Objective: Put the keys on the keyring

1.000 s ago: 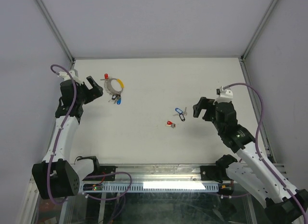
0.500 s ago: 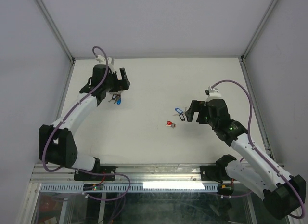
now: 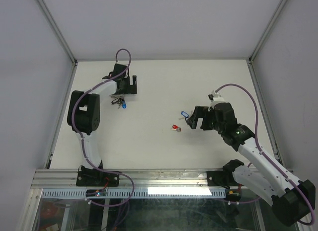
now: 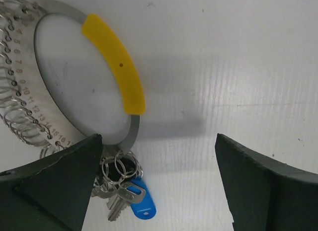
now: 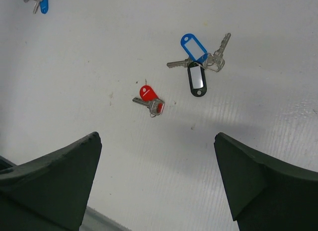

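Observation:
The keyring (image 4: 130, 136), a thin silvery hoop with a yellow section (image 4: 117, 67), lies under my left gripper (image 4: 156, 146), which is open right above it. Keys with a blue tag (image 4: 141, 207) hang from its small loops. From above, the left gripper (image 3: 126, 88) covers most of the hoop, and the blue tag (image 3: 124, 105), a black tag and some keys poke out. Loose keys lie mid-table: a blue-tagged one (image 5: 195, 47), a black-tagged one (image 5: 197, 79) and a red-tagged one (image 5: 147, 93). My right gripper (image 5: 156, 141) hovers open just short of them, seen from above (image 3: 191, 120) to their right.
A row of small numbered wire loops (image 4: 20, 92) lines the hoop's left side. White walls and aluminium posts (image 3: 54, 27) fence the white table (image 3: 149, 141). A metal rail (image 3: 159, 176) runs along the near edge.
My left arm swung from the table's far left to right over the keyring. My right gripper moved left toward the loose keys. Both stayed open.

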Tool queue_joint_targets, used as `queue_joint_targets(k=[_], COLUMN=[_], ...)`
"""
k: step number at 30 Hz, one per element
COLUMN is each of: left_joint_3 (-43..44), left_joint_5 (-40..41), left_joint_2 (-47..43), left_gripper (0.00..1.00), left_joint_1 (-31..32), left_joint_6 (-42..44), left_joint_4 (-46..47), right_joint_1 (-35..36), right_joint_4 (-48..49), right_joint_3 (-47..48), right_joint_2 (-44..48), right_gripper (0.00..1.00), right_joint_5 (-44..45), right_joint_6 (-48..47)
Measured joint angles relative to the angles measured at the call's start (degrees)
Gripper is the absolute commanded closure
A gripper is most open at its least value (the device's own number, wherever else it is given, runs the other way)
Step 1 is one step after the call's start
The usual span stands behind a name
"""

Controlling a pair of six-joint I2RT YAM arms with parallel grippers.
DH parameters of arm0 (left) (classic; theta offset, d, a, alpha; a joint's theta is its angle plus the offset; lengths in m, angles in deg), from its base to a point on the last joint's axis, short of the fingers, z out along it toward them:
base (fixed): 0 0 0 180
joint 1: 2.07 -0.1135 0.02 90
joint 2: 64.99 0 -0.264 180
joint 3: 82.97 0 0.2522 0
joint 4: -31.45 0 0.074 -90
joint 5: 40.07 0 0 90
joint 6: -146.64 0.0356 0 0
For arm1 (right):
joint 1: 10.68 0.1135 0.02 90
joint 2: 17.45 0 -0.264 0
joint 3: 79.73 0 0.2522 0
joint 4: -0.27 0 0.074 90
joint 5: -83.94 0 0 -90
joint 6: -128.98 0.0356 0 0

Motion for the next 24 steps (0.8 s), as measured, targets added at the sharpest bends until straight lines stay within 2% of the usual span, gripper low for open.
queue_joint_targets(k=[8,24], left_joint_3=[4.72,5.20], left_joint_5=[0.94,-0.17], left_joint_2=[2.40,5.25], left_gripper=[0.09,0.31], left_joint_1=[0.00,0.02], left_joint_6=[2.78,4.85], left_joint_4=[-0.52,-1.40], right_joint_1=[0.00,0.00], right_joint_4=[-0.26,-0.74], right_joint_3=[-0.13,-0.13], right_joint_2=[0.02,-0.04], right_gripper=[0.01,0.02], right_joint_5=[-2.01,-3.98], right_joint_6=[0.68,1.05])
